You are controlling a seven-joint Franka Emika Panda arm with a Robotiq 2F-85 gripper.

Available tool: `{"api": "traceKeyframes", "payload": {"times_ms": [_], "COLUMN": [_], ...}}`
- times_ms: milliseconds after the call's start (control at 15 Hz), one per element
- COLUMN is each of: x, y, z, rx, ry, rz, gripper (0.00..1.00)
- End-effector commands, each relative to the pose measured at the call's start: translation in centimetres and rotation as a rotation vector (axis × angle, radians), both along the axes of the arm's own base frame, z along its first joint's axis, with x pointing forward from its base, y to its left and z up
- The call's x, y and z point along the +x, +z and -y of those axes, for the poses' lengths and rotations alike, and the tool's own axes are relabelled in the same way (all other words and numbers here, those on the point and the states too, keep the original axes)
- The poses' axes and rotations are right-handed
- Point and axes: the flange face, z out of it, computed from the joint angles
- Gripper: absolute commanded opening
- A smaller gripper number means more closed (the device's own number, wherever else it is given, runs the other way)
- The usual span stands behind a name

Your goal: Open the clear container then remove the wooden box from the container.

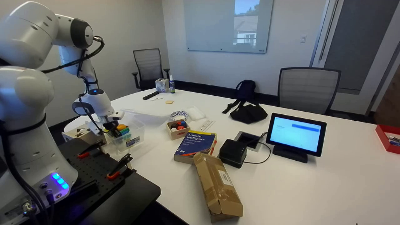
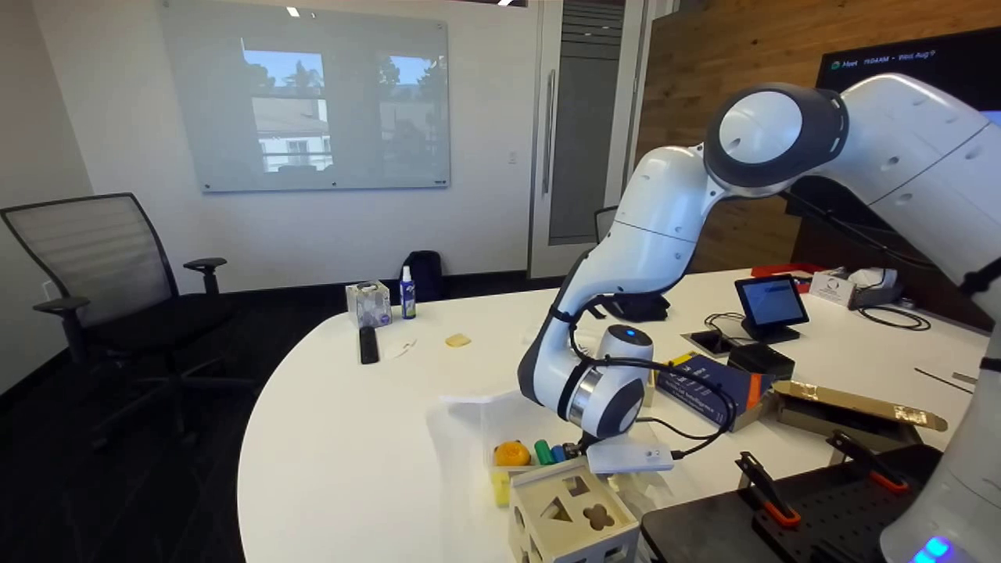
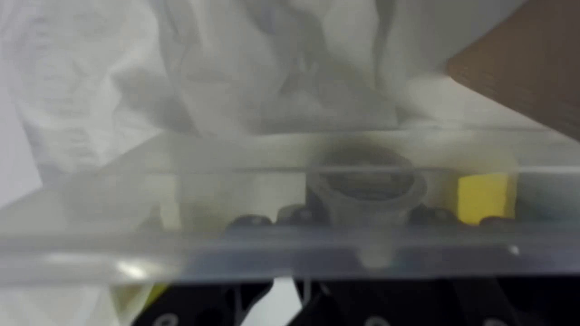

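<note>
The clear container (image 1: 134,134) stands on the white table close to the robot base, open at the top. It also shows in an exterior view (image 2: 500,422). It holds orange, green, blue and yellow items. A clear sheet, apparently its lid (image 1: 148,116), lies behind it. My gripper (image 1: 115,132) points down into the container among these items. In the wrist view the container's clear wall (image 3: 226,258) crosses my black gripper parts (image 3: 389,299), blurred; the fingertips are hidden. A small pale wooden box (image 1: 171,135) with several balls stands on the table, outside the container.
A pale wooden shape-sorter cube (image 2: 575,516) stands right beside the container. A blue-and-yellow book (image 1: 195,142), a long brown package (image 1: 215,184), a black box (image 1: 232,153) and a tablet (image 1: 297,134) stand farther along. Clamps (image 1: 120,167) rise from the robot's black plate.
</note>
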Motion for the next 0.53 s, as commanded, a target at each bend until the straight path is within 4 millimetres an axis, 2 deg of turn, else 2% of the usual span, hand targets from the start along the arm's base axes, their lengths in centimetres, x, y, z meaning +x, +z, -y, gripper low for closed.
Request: {"api": "traceKeyframes", "payload": {"times_ms": [0, 133, 467], "x": [0.8, 1.1, 2.5], "y": [2.4, 3.3, 5.9], "z": [-0.2, 0.2, 1.8], "rx": [0.024, 0.041, 0.091], "ry": [-0.016, -0.029, -0.087], "rz": [0.027, 0.027, 0.039], "gripper": [0.14, 0.10, 0.09]}}
